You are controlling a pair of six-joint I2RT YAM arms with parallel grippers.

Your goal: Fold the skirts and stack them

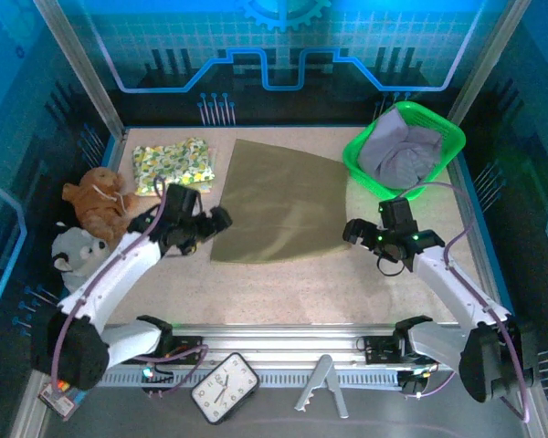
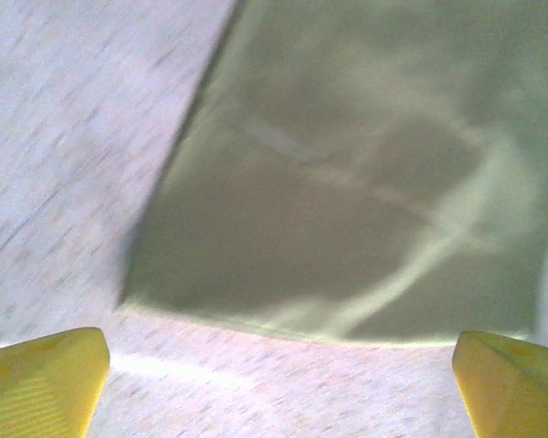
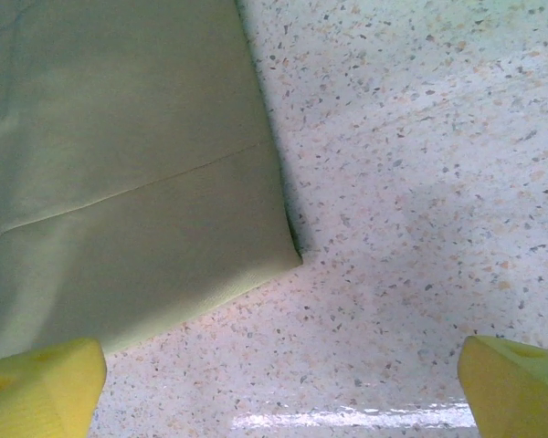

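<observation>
Plain olive-khaki cloth skirt (image 1: 279, 203) flat at table centre. Folded yellow-green floral skirt (image 1: 174, 165) at its 10 o'clock; lavender-grey skirt (image 1: 404, 153) bunched in green plastic basket (image 1: 354, 157) at 2 o'clock. Left gripper (image 1: 215, 222) by its 8 o'clock corner, right gripper (image 1: 352, 231) by 4 o'clock, both jaws apart, empty.
</observation>
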